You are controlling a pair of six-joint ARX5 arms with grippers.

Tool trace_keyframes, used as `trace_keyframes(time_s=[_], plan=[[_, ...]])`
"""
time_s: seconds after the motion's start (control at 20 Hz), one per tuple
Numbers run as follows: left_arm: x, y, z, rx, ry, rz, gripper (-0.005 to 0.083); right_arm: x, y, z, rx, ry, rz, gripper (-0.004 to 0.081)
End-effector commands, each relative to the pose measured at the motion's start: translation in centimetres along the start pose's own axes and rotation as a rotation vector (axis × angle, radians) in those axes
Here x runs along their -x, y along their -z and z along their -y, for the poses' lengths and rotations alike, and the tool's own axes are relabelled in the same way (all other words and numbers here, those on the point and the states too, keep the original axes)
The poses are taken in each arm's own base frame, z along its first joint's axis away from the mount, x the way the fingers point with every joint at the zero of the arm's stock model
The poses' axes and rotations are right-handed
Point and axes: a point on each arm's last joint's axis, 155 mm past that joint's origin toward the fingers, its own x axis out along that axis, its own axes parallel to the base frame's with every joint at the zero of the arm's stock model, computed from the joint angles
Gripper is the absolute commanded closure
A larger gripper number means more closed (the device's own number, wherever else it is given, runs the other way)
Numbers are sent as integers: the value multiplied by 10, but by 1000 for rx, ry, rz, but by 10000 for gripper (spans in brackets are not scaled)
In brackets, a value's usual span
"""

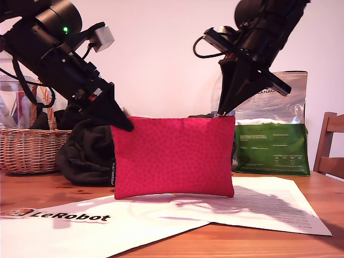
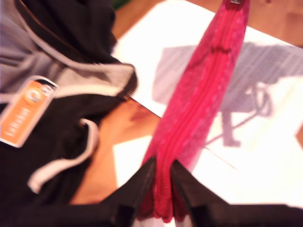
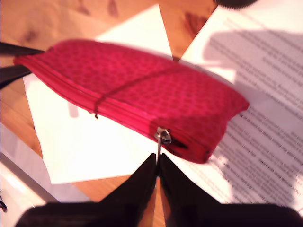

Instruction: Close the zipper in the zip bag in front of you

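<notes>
The bag [image 1: 173, 156] stands upright on the desk [image 1: 279, 244]. My first gripper [image 2: 161, 177] pinches its nine o'clock corner in the exterior view; my second gripper [image 3: 158, 163] pinches the pull [image 3: 163, 137] at three o'clock. The zipper [image 2: 199, 94] looks closed, so only letting go seems left.

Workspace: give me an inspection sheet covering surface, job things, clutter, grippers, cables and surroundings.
Surface: wooden table, partly covered by white paper sheets and a LeRobot sticker.
Job things: red pouch held upright above the paper; zipper looks closed along the top edge, pull tab at the end by my second gripper.
Clutter: black garment, wicker basket, green-and-silver bag.
Grippers: my first gripper pinches the pouch's end; my second gripper is shut on the pull tab.
Cables: black cable looped on the second arm.
Surroundings: white wall; wooden chair at the exterior view's right.
</notes>
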Motion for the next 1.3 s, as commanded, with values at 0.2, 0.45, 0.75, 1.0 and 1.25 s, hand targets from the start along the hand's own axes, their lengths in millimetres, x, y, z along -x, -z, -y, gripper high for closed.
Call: trace_keyframes(time_s=[0.2,0.45,0.75,1.0,1.25], plan=[[-1,10,11,31,41,-42,532,-12,22,-8,40,36,-97,783],[12,-3,17,16,56,-17,367,-15,31,-13,47,37,-131,783],[36,-8,27,-8,58,-26,407,-15,43,-13,48,59,-175,783],[45,-2,37,21,79,-61,795,-19,53,-20,72,86,-211,780],[46,1,39,35,87,-73,796,-20,68,-25,86,109,-268,481]])
